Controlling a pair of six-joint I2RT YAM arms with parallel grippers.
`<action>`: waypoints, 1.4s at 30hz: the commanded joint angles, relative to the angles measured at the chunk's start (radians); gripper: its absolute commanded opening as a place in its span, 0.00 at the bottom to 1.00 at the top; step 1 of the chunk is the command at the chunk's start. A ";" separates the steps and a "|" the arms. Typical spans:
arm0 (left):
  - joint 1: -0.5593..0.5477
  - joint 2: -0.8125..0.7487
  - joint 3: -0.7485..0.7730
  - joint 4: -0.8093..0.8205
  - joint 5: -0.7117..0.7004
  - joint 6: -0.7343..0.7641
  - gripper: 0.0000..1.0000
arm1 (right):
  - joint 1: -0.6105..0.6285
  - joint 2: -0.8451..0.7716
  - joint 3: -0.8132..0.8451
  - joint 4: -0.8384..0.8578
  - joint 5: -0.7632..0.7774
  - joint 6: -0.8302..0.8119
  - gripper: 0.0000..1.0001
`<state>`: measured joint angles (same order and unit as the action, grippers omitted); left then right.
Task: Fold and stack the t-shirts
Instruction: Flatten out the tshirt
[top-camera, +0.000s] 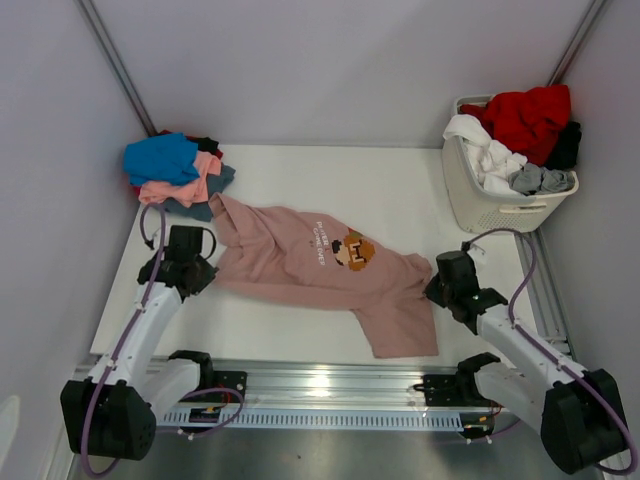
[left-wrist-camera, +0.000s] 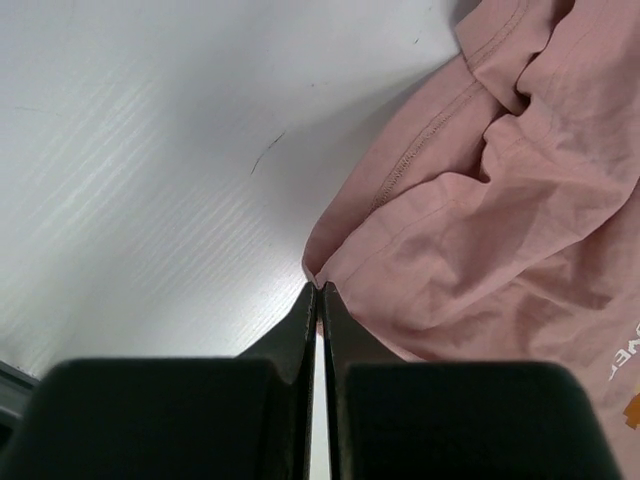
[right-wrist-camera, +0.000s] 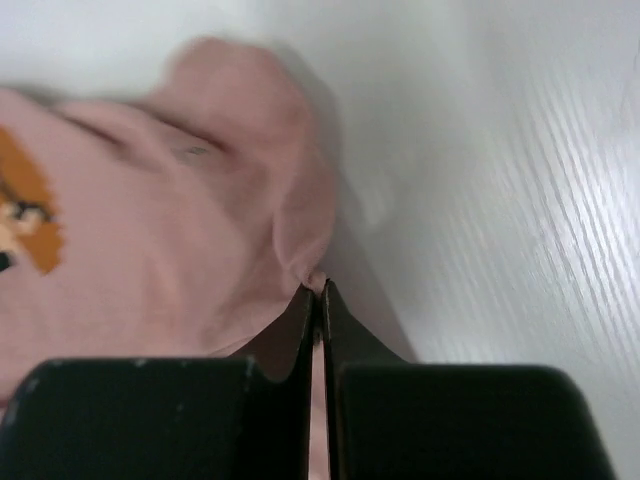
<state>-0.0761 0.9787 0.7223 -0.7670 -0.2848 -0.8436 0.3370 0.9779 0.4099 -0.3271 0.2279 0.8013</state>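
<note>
The dusty-pink t-shirt (top-camera: 300, 262) is soft matt cloth, creased, with stitched hems and a flat printed cartoon (top-camera: 355, 250). The stacked t-shirts (top-camera: 175, 170) and the clothes (top-camera: 520, 125) are matt cloth too. The surface (top-camera: 400, 190) is white and smooth, faintly glossy, with fine parallel ridges. The laundry basket (top-camera: 490, 208) is off-white perforated plastic. The left tool (left-wrist-camera: 318, 290) and right tool (right-wrist-camera: 318, 290) look like matt black plastic; the front rail (top-camera: 330, 385) is shiny brushed metal

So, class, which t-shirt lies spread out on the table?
The pink tee, alone laid out; the others are heaped in the far-left pile or the basket.
</note>
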 joint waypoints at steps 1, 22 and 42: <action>0.015 -0.041 0.071 0.011 -0.068 0.035 0.00 | 0.045 -0.082 0.145 -0.029 0.123 -0.111 0.00; 0.003 -0.021 0.894 -0.048 -0.071 0.386 0.01 | 0.046 -0.157 0.891 0.106 0.554 -0.678 0.00; -0.017 -0.048 0.974 -0.031 0.041 0.506 0.00 | 0.046 -0.097 1.043 0.051 0.397 -0.715 0.00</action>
<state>-0.0921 0.9447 1.6958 -0.8291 -0.2234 -0.3889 0.3908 0.8810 1.4322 -0.2893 0.6300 0.0959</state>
